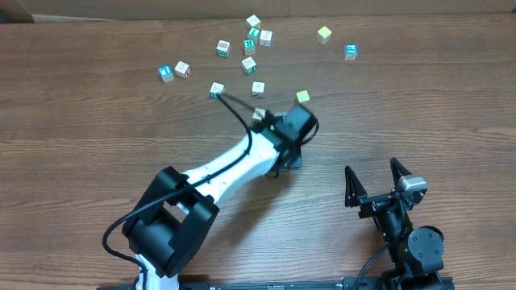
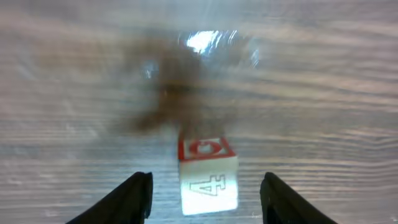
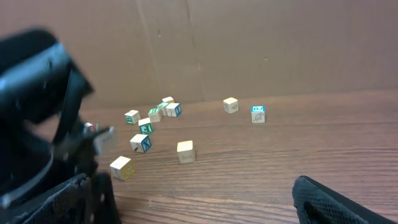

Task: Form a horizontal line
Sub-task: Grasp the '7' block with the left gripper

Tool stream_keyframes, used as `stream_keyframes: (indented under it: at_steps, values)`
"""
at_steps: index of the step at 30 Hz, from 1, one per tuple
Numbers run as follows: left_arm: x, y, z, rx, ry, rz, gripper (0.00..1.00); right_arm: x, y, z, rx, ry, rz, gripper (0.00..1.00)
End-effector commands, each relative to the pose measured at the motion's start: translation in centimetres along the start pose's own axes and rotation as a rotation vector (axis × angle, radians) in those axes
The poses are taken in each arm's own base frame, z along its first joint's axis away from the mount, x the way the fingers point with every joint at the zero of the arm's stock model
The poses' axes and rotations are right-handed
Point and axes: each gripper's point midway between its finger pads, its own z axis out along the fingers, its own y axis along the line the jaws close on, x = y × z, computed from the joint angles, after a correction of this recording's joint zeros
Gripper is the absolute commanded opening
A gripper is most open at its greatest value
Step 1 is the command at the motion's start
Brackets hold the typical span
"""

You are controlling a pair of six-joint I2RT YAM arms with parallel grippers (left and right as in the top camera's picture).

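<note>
The cubes [image 1: 249, 64] lie scattered over the far half of the counter [image 1: 72, 129], so as I judge it no horizontal line stands yet. My left end effector [image 2: 206, 186] hangs spread astride a red-topped cube [image 2: 209, 163] marked 4, touching neither side, its pads squared to the flat faces. My right end effector [image 1: 372, 167] rests spread, well apart from the cubes.

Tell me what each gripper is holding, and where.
Nothing. The left gripper is open astride a cube, gaps on both sides; the right gripper is open and empty.
</note>
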Motion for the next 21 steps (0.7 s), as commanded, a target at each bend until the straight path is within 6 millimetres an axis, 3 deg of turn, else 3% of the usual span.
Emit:
stream_keyframes:
  at_steps: [1,5,7,10,12,15,18,21]
  values:
    - [-6.5,-0.9,-4.5,0.033,-0.134,0.089,0.51,0.1,0.1,0.0,-0.004,-0.006,-0.004,1.00]
    - [-11.7,-1.0,-9.7,0.070,-0.238,0.108,0.48,0.1,0.1,0.0,-0.004,-0.006,-0.004,1.00]
    - [-13.7,-0.9,-11.3,0.089,-0.293,0.112,0.52,0.1,0.1,0.0,-0.004,-0.006,-0.004,1.00]
    - [-16.2,-0.4,-12.4,0.103,-0.369,0.092,0.35,0.1,0.1,0.0,-0.004,-0.006,-0.004,1.00]
    - [-17.3,0.0,-12.6,0.096,-0.402,0.126,0.40,0.1,0.1,0.0,-0.004,-0.006,-0.004,1.00]
    - [-17.6,0.5,-12.0,0.091,-0.396,0.114,0.39,0.1,0.1,0.0,-0.004,-0.006,-0.004,1.00]
    - [-17.2,0.8,-10.5,0.070,-0.368,0.117,0.25,0.1,0.1,0.0,-0.004,-0.006,-0.004,1.00]
    - [-16.7,1.0,-8.5,0.046,-0.326,0.134,0.31,0.1,0.1,0.0,-0.004,-0.006,-0.004,1.00]
